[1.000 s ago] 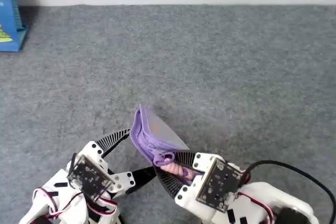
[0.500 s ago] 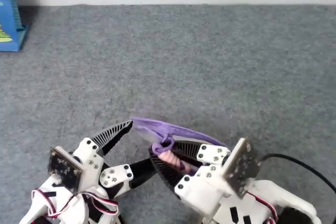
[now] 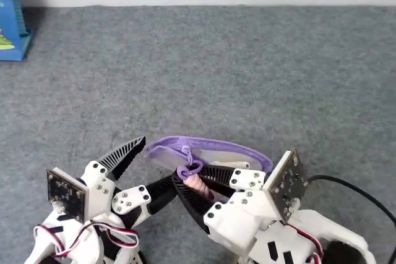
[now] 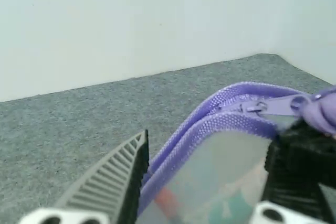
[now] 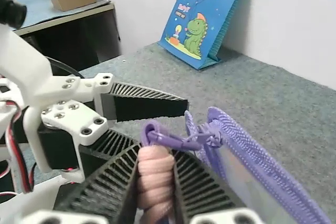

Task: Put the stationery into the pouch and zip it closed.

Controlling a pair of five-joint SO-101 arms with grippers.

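A clear plastic pouch with a purple zip edge (image 3: 213, 151) is held just in front of the two arms over the grey carpeted table (image 3: 247, 72). Its long axis runs side to side and its zip edge faces away from the arms. The right gripper (image 3: 189, 182) is clamped on a pink knotted cord (image 5: 155, 174) joined to the zip pull by a purple loop (image 5: 157, 136). The left gripper (image 3: 158, 162) is spread wide, one fingertip just beside the pouch's end.
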